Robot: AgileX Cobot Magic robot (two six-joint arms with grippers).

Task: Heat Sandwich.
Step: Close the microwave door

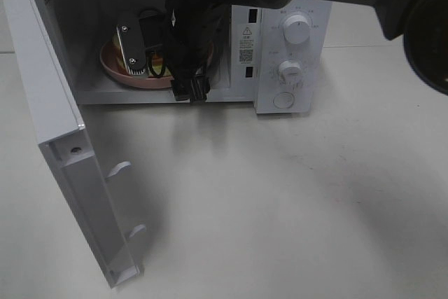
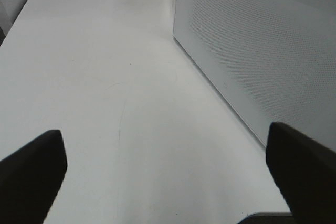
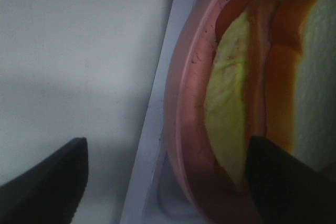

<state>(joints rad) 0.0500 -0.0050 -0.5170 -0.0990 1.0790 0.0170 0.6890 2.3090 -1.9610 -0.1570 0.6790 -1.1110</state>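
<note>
Sandwich (image 3: 283, 77) on pink plate (image 3: 184, 103), right hand (image 3: 168, 148) spread astride the plate's rim

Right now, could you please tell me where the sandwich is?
The sandwich lies on the pink plate inside the open microwave, upper left in the exterior high view, partly behind the right gripper.

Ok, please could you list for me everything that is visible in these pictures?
microwave: one, white, far side of table, door open
knobs: two, white, on microwave's panel
plate: one, pink, inside microwave
sandwich: one, white bread with pink and yellow-green layers, on plate
table: one, white, under everything
right gripper: one, black, open, at plate's rim
left gripper: one, black, open, above table beside microwave
</note>
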